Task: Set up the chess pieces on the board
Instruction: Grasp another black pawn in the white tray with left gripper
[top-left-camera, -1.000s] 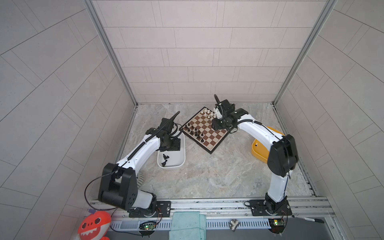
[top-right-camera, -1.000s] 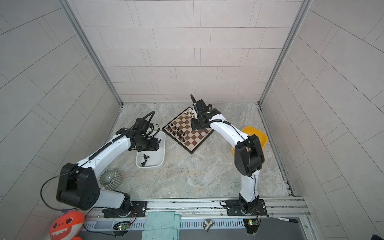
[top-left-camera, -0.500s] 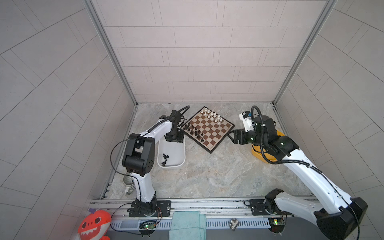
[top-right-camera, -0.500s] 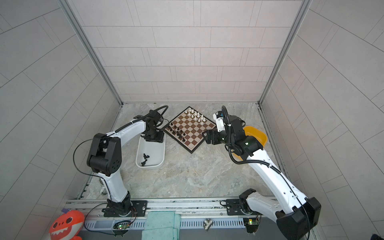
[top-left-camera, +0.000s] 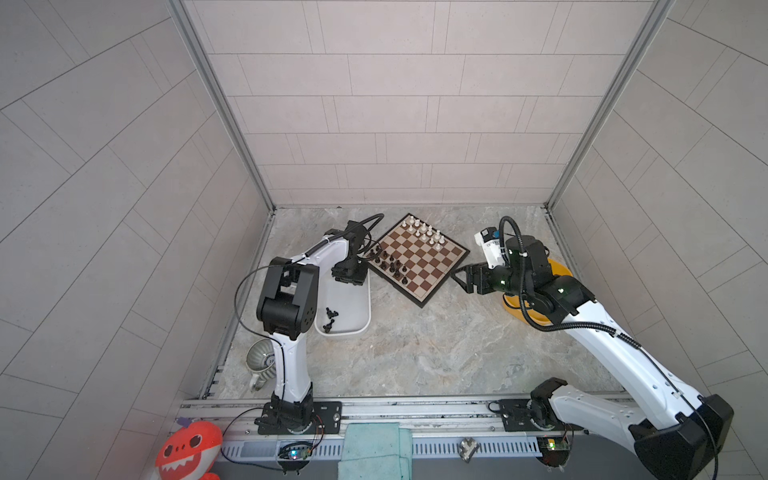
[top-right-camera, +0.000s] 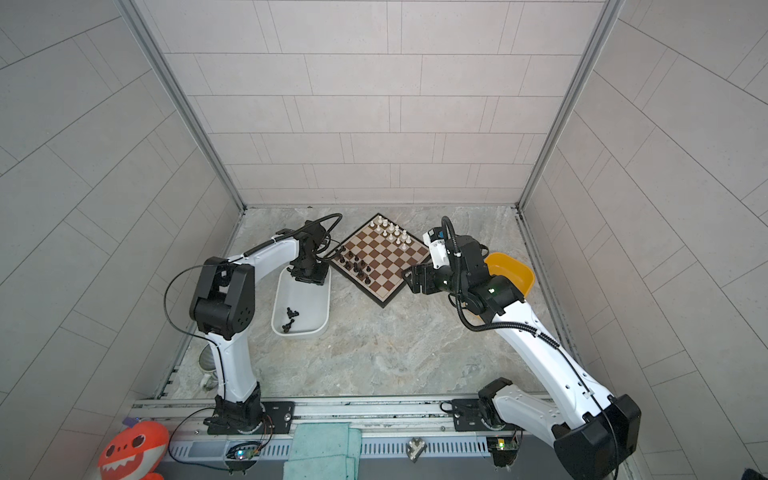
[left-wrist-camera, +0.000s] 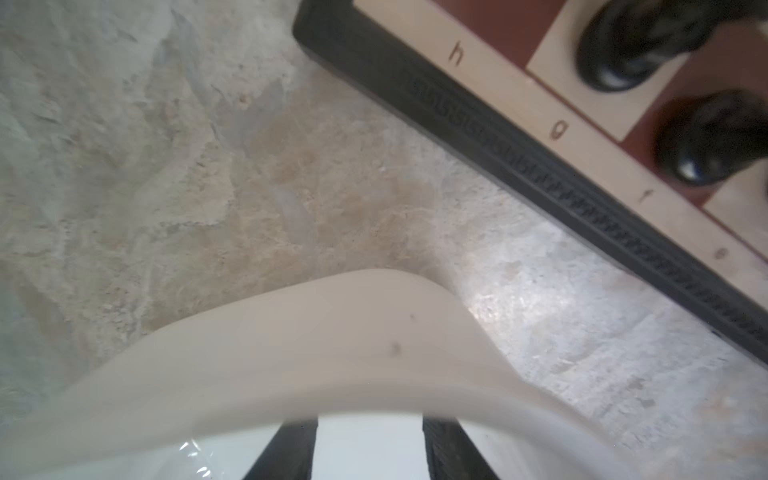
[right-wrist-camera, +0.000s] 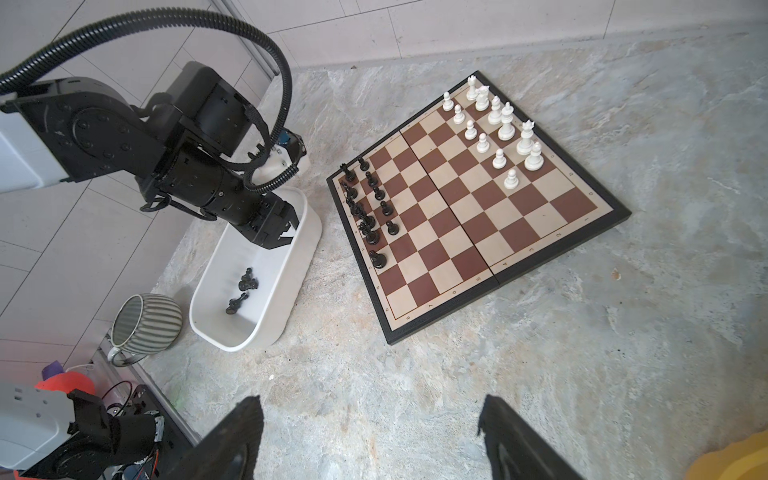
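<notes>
1. The board (top-left-camera: 419, 266) is lying flat just below the centre in both top views. It is sitting corner-on like a diamond, showing dark brown and cream squares inside a thin black rim.
2. White chessmen (top-left-camera: 424, 233) are standing upright in two rows along its upper right edge.
3. Black chessmen (top-left-camera: 389, 264) are standing along its lower left edge.
4. A few loose black chessmen (top-left-camera: 330, 318) are lying toppled in the white tub (top-left-camera: 353, 307), lower left of the board.
</notes>
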